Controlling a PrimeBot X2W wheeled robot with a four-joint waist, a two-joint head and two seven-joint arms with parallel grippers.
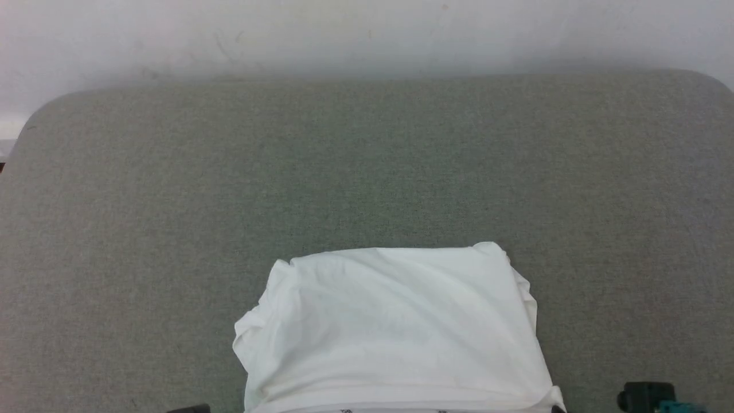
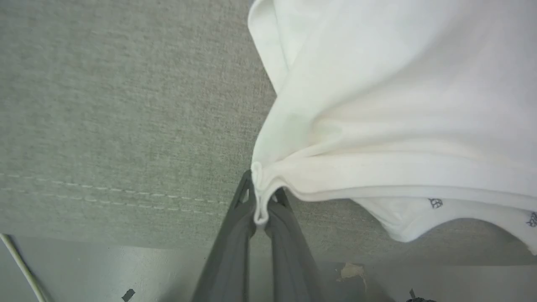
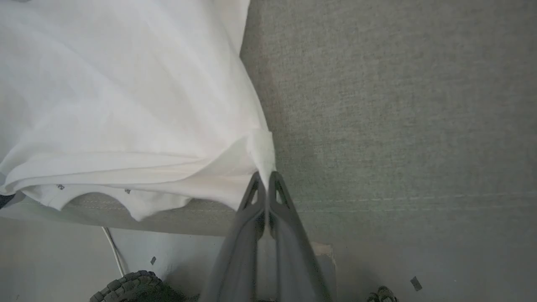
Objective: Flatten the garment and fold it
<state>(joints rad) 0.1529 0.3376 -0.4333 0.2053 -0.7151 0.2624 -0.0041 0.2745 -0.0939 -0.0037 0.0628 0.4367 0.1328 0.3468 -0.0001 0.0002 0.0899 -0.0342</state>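
In both end effectors (image 2: 260,191) (image 3: 264,177), garment (image 1: 395,321) corners.

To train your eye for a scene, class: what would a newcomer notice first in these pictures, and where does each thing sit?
The white garment stands out, a bunched rectangle at the near middle of the grey-green fabric surface. In the wrist views its two near corners are pinched: the left gripper is shut on one and the right gripper on the other, with a lower layer drooping beneath the held edge.
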